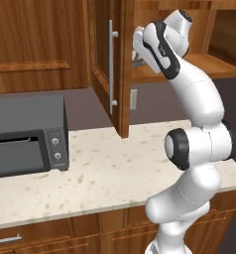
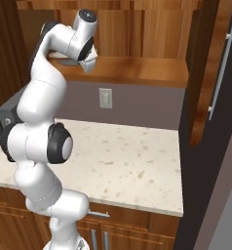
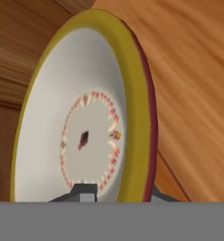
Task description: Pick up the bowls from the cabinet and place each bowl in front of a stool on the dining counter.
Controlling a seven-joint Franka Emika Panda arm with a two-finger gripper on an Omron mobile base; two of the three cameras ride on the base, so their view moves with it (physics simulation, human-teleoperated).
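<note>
Claw [image 3: 115,195] nearly shut, prob. pinching the cream bowl's [image 3: 81,127] near rim; bowl sits straight ahead of claw, inside cabinet [image 1: 110,64] shelf.

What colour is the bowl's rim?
The bowl's rim is mustard yellow around a pale grey-white inside, clearest in the hand view.

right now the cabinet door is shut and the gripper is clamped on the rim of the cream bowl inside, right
Not quite: the cabinet door is swung open, as the left base view shows, with its bar handle facing out. The rest holds: in the hand view the gripper is clamped on the rim of the cream bowl inside the cabinet.
</note>
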